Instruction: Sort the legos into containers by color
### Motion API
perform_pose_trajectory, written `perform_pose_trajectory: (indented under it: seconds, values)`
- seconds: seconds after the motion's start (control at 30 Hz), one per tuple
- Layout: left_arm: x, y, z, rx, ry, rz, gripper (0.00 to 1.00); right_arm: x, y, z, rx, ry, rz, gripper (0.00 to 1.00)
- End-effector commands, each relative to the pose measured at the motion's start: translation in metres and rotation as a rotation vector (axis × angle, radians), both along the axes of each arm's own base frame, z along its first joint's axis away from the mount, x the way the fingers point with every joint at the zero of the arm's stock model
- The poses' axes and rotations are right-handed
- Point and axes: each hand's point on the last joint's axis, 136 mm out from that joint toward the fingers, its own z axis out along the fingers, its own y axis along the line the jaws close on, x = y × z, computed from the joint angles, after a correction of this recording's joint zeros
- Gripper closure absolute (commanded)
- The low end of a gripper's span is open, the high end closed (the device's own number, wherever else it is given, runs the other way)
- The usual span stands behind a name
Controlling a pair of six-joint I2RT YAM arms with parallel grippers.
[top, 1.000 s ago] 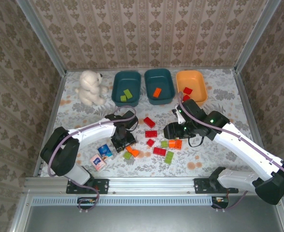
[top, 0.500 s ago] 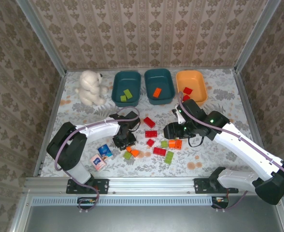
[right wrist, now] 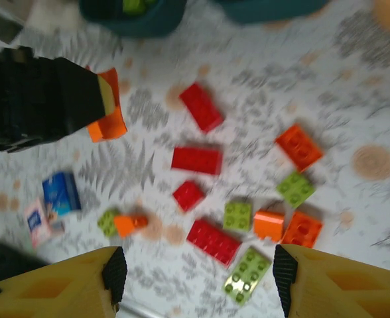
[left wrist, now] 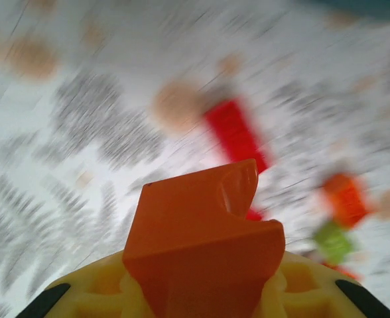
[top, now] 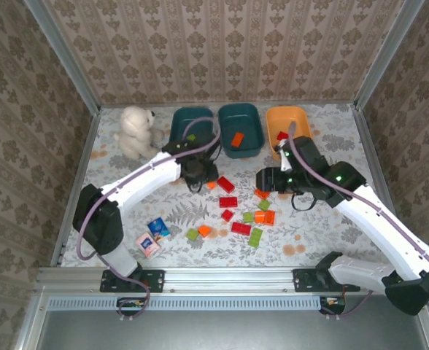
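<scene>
Near rail: a blue carton [top: 157, 228] and a pink carton [top: 147, 244] lie just beside each other, left of centre. Their print is too small to read. The right arm's elbow is clipped by the top view's right border.

Next out: loose legos [top: 241, 228] are scattered mid-table [top: 309, 251], with red, orange and light green mixed. The right wrist view is smeared, so stud counts are hard to make out.

Left arm: stretched from its base diagonally forward and to the right, forearm low. The wrist is over the far-left fringe of the scatter, just left of a red brick [top: 225, 184]. Its wrist view is heavily motion-blurred: the cloth print is streaks and the bricks beyond are colour blobs. The left gripper [left wrist: 201, 288] is clamped on an orange brick [left wrist: 205, 245], which sticks up between the yellow fingers [left wrist: 95, 291]. The brick's lower end is cut off by the picture's bottom edge. It is well off the table.

Right arm: elbow out right, forearm folded back toward centre. The right gripper [right wrist: 195, 291] points down above the right part of the scatter. Its fingers [right wrist: 49, 291] are spread wide, with nothing between them and touching no brick. Just the tips are in frame.

Far side: the containers stand in a row by the back wall.
- The left teal tub [top: 179, 127] holds a green brick [top: 191, 137], partly hidden behind the left arm's cable.
- The middle teal tub [top: 249, 124] holds one orange piece [top: 237, 138].
- The orange tub [top: 291, 120] holds a red piece [top: 281, 135]; its near corner is covered by the right arm.

A white plush bear [top: 134, 131] sits left of the tubs.
</scene>
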Motion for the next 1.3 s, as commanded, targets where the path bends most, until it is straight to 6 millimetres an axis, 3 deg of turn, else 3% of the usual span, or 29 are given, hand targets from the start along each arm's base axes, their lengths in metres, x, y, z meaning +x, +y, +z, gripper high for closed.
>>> perform_pose_trajectory:
  seconds: [0.0,0.2,0.37,0.47,0.8,1.03,1.1,1.27]
  values:
    - [0.041,-0.02,0.0,0.025,-0.057,-0.117,0.85,0.017,-0.022,0.01,0.011,-0.023,-0.118,0.37]
    - [0.122,-0.082,0.016,-0.025,-0.224,-0.275,0.86,0.044,-0.029,0.016,0.092,-0.015,-0.184,0.37]
    - [0.171,-0.107,-0.001,-0.049,-0.3,-0.323,0.86,0.048,-0.029,0.019,0.109,-0.012,-0.186,0.37]
    - [0.19,-0.12,-0.008,-0.086,-0.36,-0.339,0.85,0.044,-0.032,0.017,0.105,0.0,-0.184,0.37]
    - [0.201,-0.152,-0.059,-0.082,-0.356,-0.428,0.83,0.032,-0.045,0.007,0.099,0.034,-0.219,0.37]
    - [0.194,-0.146,-0.087,-0.031,-0.292,-0.441,0.8,0.035,-0.049,0.003,0.103,0.047,-0.233,0.37]
    - [0.193,-0.146,-0.09,-0.028,-0.282,-0.449,0.76,0.037,-0.048,0.001,0.106,0.051,-0.235,0.37]
    - [0.191,-0.148,-0.079,-0.043,-0.291,-0.454,0.51,0.043,-0.046,0.0,0.109,0.056,-0.231,0.36]
